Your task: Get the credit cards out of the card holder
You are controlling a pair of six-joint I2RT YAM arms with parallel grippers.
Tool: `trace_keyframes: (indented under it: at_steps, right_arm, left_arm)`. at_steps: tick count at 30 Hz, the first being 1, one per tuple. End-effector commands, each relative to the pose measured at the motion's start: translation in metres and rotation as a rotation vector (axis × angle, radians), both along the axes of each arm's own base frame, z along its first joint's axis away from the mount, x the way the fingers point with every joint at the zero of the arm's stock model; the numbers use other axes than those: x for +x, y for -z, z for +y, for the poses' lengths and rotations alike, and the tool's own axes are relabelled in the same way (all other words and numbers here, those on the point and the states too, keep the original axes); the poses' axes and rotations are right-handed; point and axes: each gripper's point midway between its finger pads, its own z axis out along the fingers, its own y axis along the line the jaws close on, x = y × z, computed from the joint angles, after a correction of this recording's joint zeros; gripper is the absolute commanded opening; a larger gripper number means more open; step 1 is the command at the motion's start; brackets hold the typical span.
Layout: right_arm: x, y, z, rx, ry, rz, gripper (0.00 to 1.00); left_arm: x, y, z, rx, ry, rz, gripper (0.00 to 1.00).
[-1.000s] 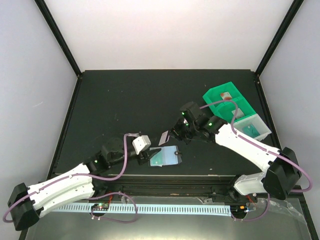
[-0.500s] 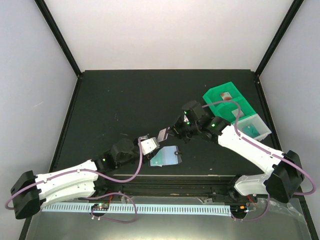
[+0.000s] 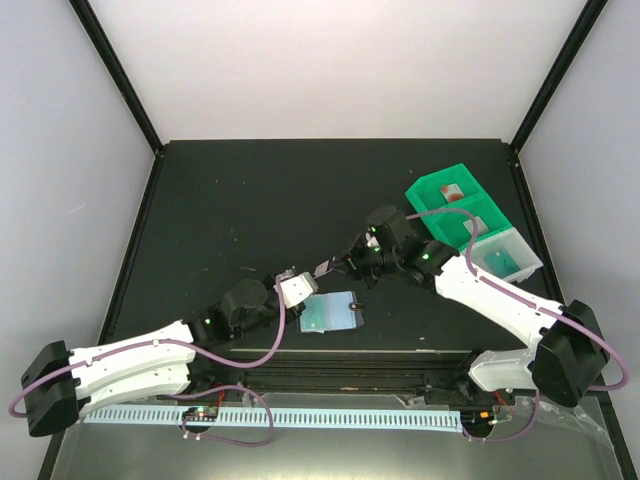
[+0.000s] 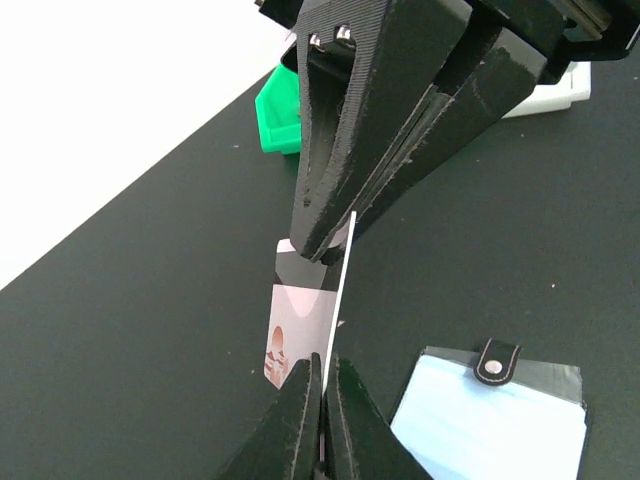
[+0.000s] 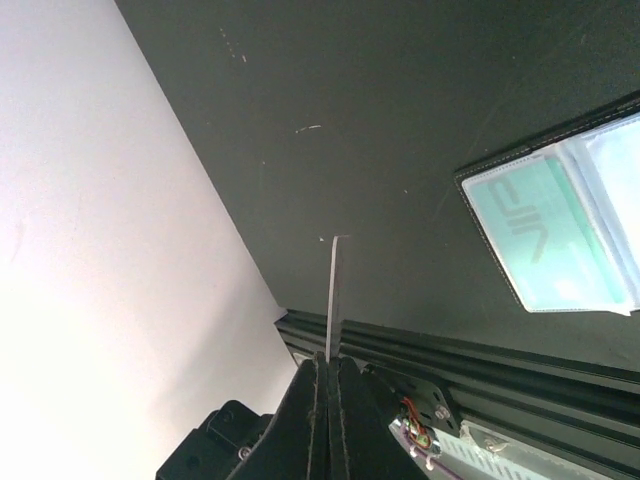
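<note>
A pale pink credit card (image 3: 324, 268) with a red motif hangs edge-on above the table, between the two arms. My left gripper (image 3: 308, 278) is shut on its near end (image 4: 300, 330), and my right gripper (image 3: 342, 264) is shut on its far end (image 5: 332, 300). In the left wrist view the right gripper (image 4: 330, 240) looms just above my left gripper (image 4: 325, 365). The card holder (image 3: 335, 312) lies open on the table just right of the left gripper, pale blue inside, its clasp tab (image 4: 497, 361) visible. A teal credit card (image 5: 540, 235) sits in its left half.
A green bin tray (image 3: 455, 195) and a clear bin tray (image 3: 505, 255) stand at the right, behind the right arm. The table's black front rail (image 5: 450, 355) runs below the held card.
My left arm has reached forward to the card in the right gripper and its jaws have shut on it. The right gripper has barely moved.
</note>
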Motion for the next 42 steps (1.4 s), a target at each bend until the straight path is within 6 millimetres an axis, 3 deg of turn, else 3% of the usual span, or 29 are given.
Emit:
trace_keyframes:
  at_steps: [1,5,11,17,24,33,38,42]
  right_arm:
    - [-0.009,-0.004,0.005,0.048,-0.036,0.016,0.01]
    - [-0.005,-0.011,0.01,0.081,-0.062,-0.039,0.03]
    - [0.001,-0.006,0.006,0.135,-0.068,-0.122,0.36]
    - [0.006,-0.002,0.002,0.151,-0.107,-0.239,0.51]
    - [0.005,-0.041,0.001,0.209,-0.244,-0.663,0.56]
    - [-0.014,-0.057,-0.006,0.218,-0.346,-0.869,0.54]
    - [-0.017,-0.062,-0.023,0.186,-0.279,-0.917,0.54]
    - [-0.023,-0.068,-0.031,0.259,-0.217,-0.895,0.6]
  left_arm:
    - [0.007,-0.022,0.005,-0.061,-0.054,-0.031,0.01]
    - [0.006,-0.02,0.009,-0.083,-0.073,0.008,0.02]
    - [0.014,-0.003,0.017,-0.1,-0.162,0.138,0.02]
    - [0.02,0.001,0.019,-0.179,-0.186,0.284,0.02]
    - [0.035,0.003,0.028,-0.345,-0.209,0.542,0.02]
    - [0.031,-0.042,0.026,-0.605,-0.166,0.789,0.02]
    - [0.017,-0.069,0.024,-0.797,-0.068,0.85,0.02]
    - [0.008,-0.088,0.021,-0.891,0.005,0.893,0.01]
